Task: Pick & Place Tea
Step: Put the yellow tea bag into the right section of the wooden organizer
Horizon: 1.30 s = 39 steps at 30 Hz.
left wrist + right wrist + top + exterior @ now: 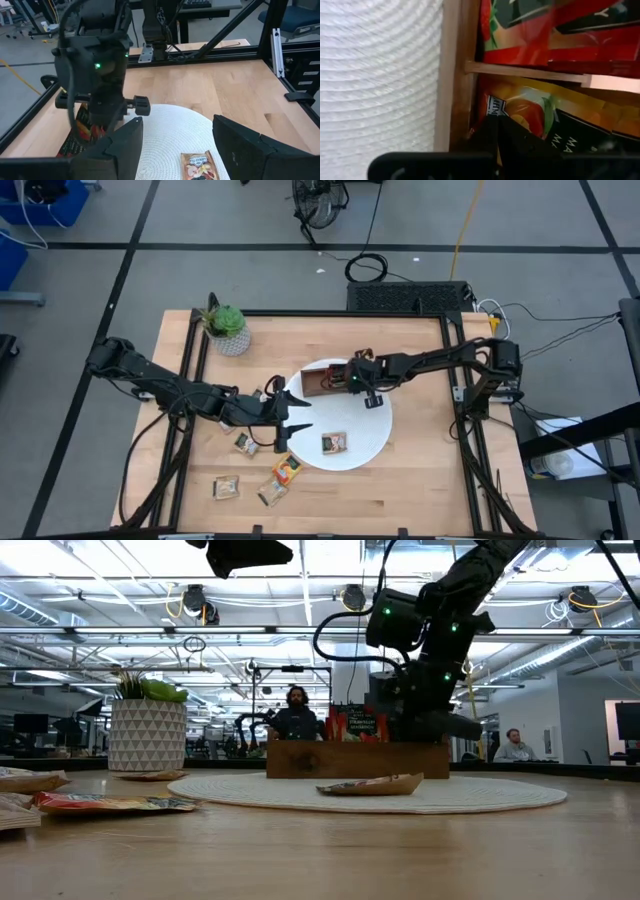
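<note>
High view: wooden tray [322, 383] on the white plate [370, 442], sachets standing inside (red ones [530, 30] beyond a divider, an orange-yellow one [520, 107] in the nearer compartment). Right gripper [501, 131] down in that nearer compartment, fingers pressed together, touching the orange-yellow sachet. One loose sachet [335, 442] flat on plate. Left gripper [296, 412] at plate's edge, fingers apart, empty. More sachets [287, 470] on bare table [420, 490].

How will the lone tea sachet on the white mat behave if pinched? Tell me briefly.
The tea sachet lies nearly flat with curled edges in the low view, so it is probably thin, light and floppy. Lying loose on the woven white mat, it may slide before lifting. The left tool stands open near it.
</note>
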Each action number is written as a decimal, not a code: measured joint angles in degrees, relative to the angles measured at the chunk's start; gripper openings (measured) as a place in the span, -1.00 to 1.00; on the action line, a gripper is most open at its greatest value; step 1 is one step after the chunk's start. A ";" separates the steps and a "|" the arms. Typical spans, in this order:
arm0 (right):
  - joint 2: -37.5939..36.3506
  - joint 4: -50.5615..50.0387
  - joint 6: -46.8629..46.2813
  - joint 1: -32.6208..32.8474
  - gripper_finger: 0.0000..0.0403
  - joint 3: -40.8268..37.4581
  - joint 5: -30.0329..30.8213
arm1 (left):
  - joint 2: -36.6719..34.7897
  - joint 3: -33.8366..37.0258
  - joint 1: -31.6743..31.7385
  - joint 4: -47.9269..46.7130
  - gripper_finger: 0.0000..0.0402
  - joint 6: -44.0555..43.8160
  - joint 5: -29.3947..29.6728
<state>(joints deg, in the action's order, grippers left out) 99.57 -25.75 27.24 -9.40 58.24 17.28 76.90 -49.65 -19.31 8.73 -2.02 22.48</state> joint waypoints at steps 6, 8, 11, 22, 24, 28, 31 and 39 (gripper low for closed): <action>-0.94 -0.31 -1.96 2.44 -1.00 -0.26 5.22 | 0.00 0.00 0.00 -0.02 0.19 0.02 0.00; -1.14 0.23 -2.49 3.12 -1.00 -0.28 6.28 | 0.00 0.00 0.00 0.00 0.19 0.02 0.00; -1.14 0.68 -2.54 4.17 -1.00 -0.28 9.78 | 0.00 0.00 0.01 0.00 0.19 0.02 0.00; -1.18 1.83 -4.42 5.69 -1.00 -0.26 12.82 | 0.00 0.00 0.00 0.00 0.19 0.02 0.02; -1.18 1.74 -5.09 5.94 -1.00 -0.24 12.82 | 0.00 0.00 0.01 0.00 0.19 0.02 0.02; -1.21 1.22 -5.75 6.68 -1.00 -0.22 12.97 | 0.00 0.00 0.00 0.00 0.19 0.02 0.02; -1.66 0.83 -6.16 7.51 -1.00 -0.22 14.21 | 0.00 0.00 0.00 0.00 0.19 0.03 0.02; -10.42 -0.17 -11.22 11.42 -1.00 -0.22 15.96 | 0.00 0.00 0.00 -3.51 0.19 -3.51 -1.30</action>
<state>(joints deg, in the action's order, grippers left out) 89.16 -25.92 16.02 2.02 58.02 33.24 76.90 -49.65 -19.31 5.22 -5.53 21.18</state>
